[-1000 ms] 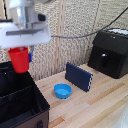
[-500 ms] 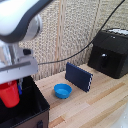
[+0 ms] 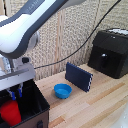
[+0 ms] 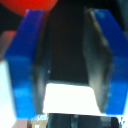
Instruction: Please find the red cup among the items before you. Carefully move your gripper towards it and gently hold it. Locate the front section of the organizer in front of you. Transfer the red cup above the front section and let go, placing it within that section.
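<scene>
Jaws parted and gripping nothing, the gripper point(image 3: 15, 93) hangs over the black organizer point(image 3: 41, 107) at the exterior view's left. The red cup point(image 3: 10, 112) is tilted inside a compartment of the organizer, just below the blue fingertips point(image 3: 18, 91). On the wooden surface point(image 3: 95, 107) beside the box sit a blue bowl point(image 3: 63, 90), a dark blue panel point(image 3: 78, 77) and a black appliance point(image 3: 110, 52). In the wrist view, two blue pads point(image 4: 27, 60) stand apart, with the red cup point(image 4: 32, 6) beyond them.

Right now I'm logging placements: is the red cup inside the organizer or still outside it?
Inside. The red cup sits below the organizer rim, between its black walls, under the gripper.
</scene>
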### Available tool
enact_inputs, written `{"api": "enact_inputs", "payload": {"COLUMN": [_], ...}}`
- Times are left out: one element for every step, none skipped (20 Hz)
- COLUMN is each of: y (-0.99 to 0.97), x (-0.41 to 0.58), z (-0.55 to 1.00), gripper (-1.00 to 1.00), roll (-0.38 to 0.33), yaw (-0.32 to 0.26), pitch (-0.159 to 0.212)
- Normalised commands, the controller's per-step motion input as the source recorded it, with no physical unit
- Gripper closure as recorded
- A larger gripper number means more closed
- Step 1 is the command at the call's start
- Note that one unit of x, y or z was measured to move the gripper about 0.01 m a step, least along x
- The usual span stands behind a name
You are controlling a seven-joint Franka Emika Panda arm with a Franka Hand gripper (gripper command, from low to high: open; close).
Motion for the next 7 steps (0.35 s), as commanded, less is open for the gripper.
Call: {"api": "enact_inputs", "payload": {"y": [-0.41,-0.42,-0.42,-0.42,-0.41,-0.34,-0.08], "x": [0.294,0.289,0.294,0.303,0.311,0.263,0.103], "z": [0.25,0.26,0.26,0.25,0.23,0.21,0.13], "gripper": [-1.0,-1.0,-1.0,-1.0,-1.0,-1.0,-1.0], "roll": [0.054,0.048,0.045,0.029,0.027,0.023,0.0], "yaw": [0.147,0.145,0.144,0.134,0.129,0.133,0.118], "pitch": [-0.296,-0.297,-0.299,-0.306,-0.311,-0.313,-0.206]}}
